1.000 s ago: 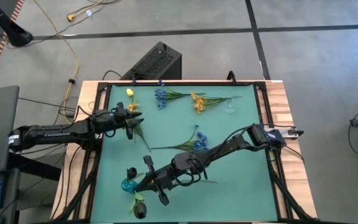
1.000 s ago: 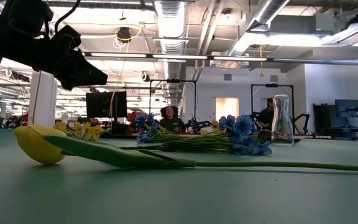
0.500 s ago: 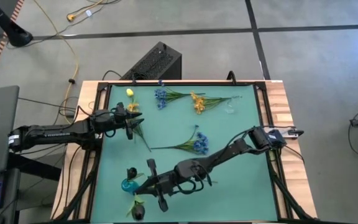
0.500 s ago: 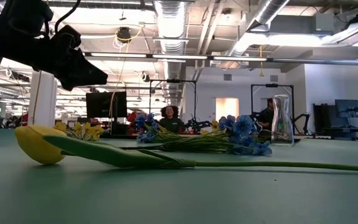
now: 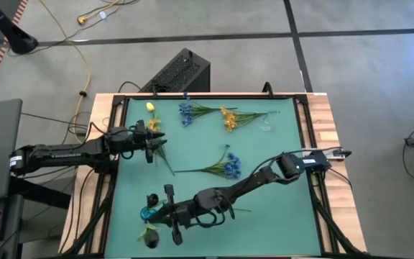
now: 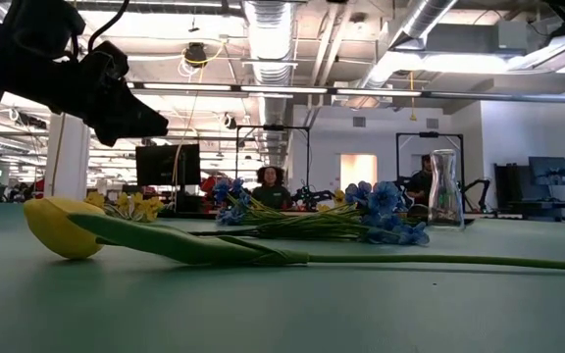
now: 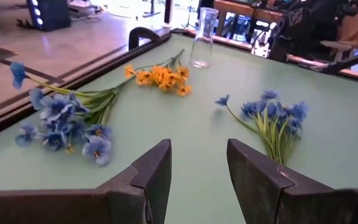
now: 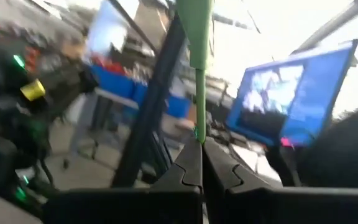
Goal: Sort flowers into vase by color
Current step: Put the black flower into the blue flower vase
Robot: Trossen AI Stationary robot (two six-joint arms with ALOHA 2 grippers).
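Right hand point(image 8: 201, 152) pinching green stem point(image 8: 199, 93) — glass vase point(image 7: 204, 38) upright, contents unclear.

Teal-green mat point(image 5: 264, 187) w/ blue flowers point(image 5: 231, 165), orange-yellow cluster point(image 5: 228, 118), yellow tulip point(image 6: 62, 226), clear vase point(image 6: 444, 189).

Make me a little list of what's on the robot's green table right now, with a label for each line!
left gripper: open, empty, hovering near the table's left edge
right gripper: shut on a green stem
teal vase: near the front left, beside the right gripper
clear vase: standing at the back right
blue flowers: lying mid-table
orange flowers: lying at the back
yellow tulip: lying flat
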